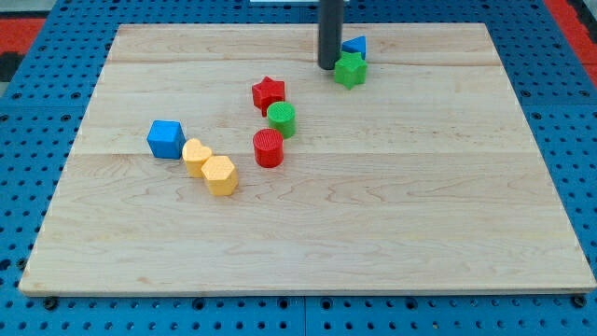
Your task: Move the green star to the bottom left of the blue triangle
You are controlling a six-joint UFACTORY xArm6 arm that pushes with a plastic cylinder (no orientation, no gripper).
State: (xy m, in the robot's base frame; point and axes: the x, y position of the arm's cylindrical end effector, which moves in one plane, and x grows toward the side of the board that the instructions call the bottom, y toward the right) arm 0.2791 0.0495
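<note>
The green star (351,70) lies near the view's top, right of centre, on the wooden board (420,205). The blue triangle (355,46) sits just above it, touching or nearly touching, partly hidden by the rod. My tip (328,67) is at the end of the dark rod, just left of the green star and below-left of the blue triangle, very close to both.
A red star (269,92), a green cylinder (282,119) and a red cylinder (269,148) stand in a column near the centre. A blue cube (166,139), a yellow heart (195,156) and a yellow hexagon (220,175) lie at the left.
</note>
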